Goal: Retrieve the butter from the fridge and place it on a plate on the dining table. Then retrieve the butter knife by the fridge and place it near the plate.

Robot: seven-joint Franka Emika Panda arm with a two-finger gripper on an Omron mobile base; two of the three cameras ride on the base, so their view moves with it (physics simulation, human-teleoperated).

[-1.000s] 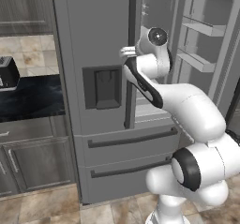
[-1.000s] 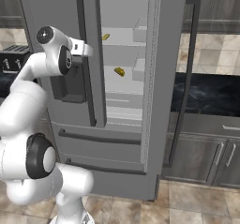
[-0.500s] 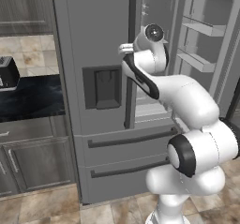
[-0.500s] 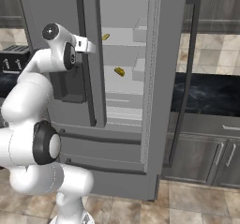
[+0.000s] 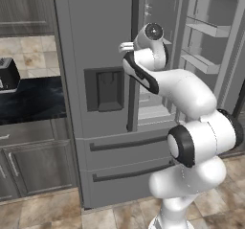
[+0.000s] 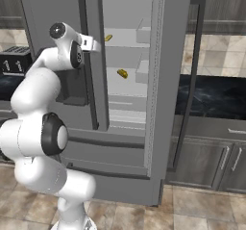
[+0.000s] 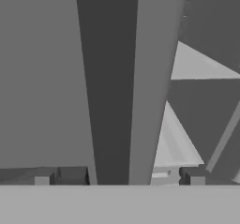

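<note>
Flat, even rendered light, no glare; soft shading inside the fridge (image 6: 126, 56). Base views are sharp but coarse. The hand view is blurred grey at close range.

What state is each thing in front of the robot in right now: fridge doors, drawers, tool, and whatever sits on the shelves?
Fridge: right door swung open, left door shut.
Bottom drawers: both shut.
Tool: open, empty, close up to the left door's dark handle.
Upper yellow item: lying on an upper shelf, untouched.
Lower yellow item: lying on the shelf below, untouched.
Toaster: standing on the counter left of the fridge.
</note>
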